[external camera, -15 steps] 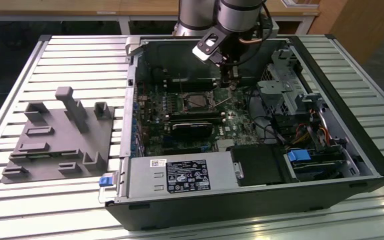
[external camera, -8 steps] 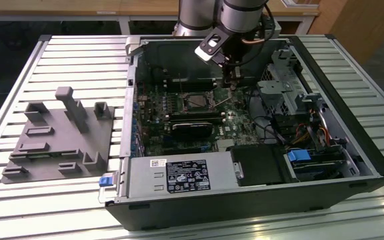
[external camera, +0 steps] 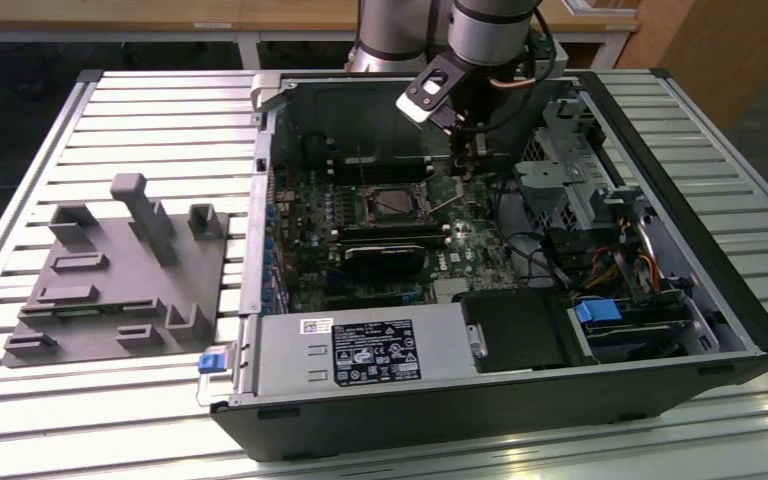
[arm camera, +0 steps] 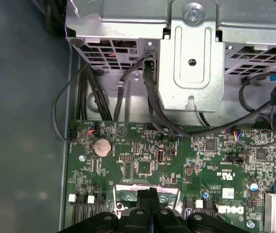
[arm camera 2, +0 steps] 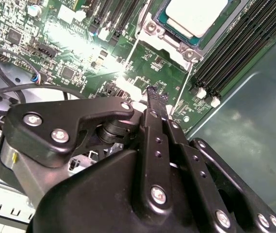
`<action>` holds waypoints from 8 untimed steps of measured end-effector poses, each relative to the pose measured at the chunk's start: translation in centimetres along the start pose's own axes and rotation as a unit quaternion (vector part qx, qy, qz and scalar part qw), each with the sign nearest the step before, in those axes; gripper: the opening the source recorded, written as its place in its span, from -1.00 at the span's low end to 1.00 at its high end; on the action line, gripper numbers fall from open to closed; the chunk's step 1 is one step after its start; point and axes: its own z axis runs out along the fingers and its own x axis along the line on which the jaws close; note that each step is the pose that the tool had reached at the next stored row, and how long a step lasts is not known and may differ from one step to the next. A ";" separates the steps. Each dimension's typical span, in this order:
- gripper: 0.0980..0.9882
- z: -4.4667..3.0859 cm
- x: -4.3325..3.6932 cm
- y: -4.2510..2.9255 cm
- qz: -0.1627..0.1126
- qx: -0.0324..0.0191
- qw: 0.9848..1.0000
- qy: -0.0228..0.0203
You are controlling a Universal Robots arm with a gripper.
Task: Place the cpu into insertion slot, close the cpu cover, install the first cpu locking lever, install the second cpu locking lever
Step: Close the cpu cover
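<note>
Slatted tabletop [external camera: 117, 110] carries open PC case [external camera: 491, 420]; grey fixture [external camera: 117, 270] sits beside it, on the exterior view's left. Green board [external camera: 317, 230] lies inside case. Arm comes in from above. Claw [external camera: 471, 160] has fingers pressed together, nothing seen btwn them, tip low over board, just beside insertion slot [external camera: 394, 203]. In the second wrist view, cpu cover [arm camera 2: 172, 41] frames cpu [arm camera 2: 196, 14]; cpu sits in slot, silvery top up.

cpu [arm camera 2: 196, 14] in insertion slot [external camera: 369, 206], pincer [arm camera 2: 152, 92] near
</note>
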 end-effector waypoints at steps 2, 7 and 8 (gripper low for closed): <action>-0.98 0.04 0.00 0.10 0.000 0.000 1.000 0.000; -0.98 0.12 -0.01 0.42 0.000 0.000 1.000 0.000; -0.98 0.14 0.00 0.48 0.000 0.000 1.000 0.000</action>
